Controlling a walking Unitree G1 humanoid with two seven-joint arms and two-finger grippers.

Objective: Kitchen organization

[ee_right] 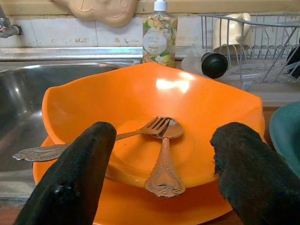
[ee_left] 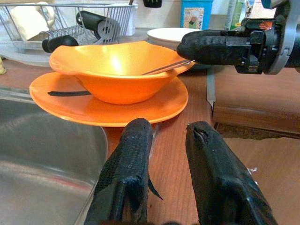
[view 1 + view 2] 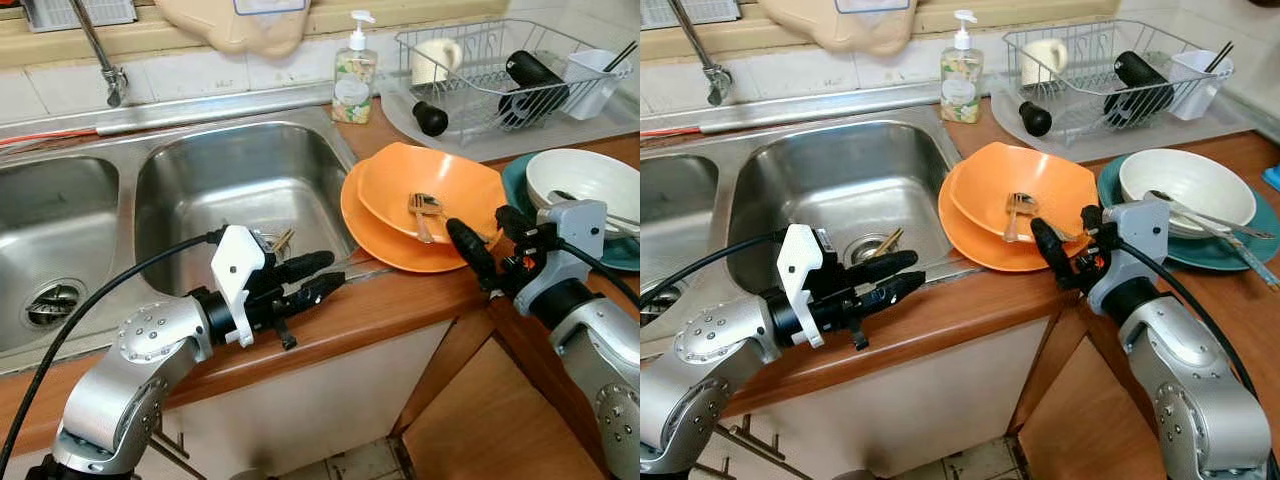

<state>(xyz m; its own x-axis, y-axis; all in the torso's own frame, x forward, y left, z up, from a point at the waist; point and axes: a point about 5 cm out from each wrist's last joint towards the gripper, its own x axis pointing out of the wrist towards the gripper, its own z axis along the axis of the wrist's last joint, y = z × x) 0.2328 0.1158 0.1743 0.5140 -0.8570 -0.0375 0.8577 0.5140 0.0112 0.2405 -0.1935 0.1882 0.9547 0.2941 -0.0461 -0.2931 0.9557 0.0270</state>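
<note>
An orange bowl sits on an orange plate on the wooden counter, just right of the sink. A fork and a spoon lie inside the bowl. My right gripper is open at the bowl's near rim, one finger on each side of the cutlery as the right wrist view shows. My left gripper hovers over the counter edge at the sink's front right corner and points toward the plate. It is open by a narrow gap with nothing between the fingers.
A white bowl with cutlery rests on a teal plate at the right. Behind stand a dish rack with a mug and a soap bottle. Some cutlery lies in the steel sink. The counter edge drops below my arms.
</note>
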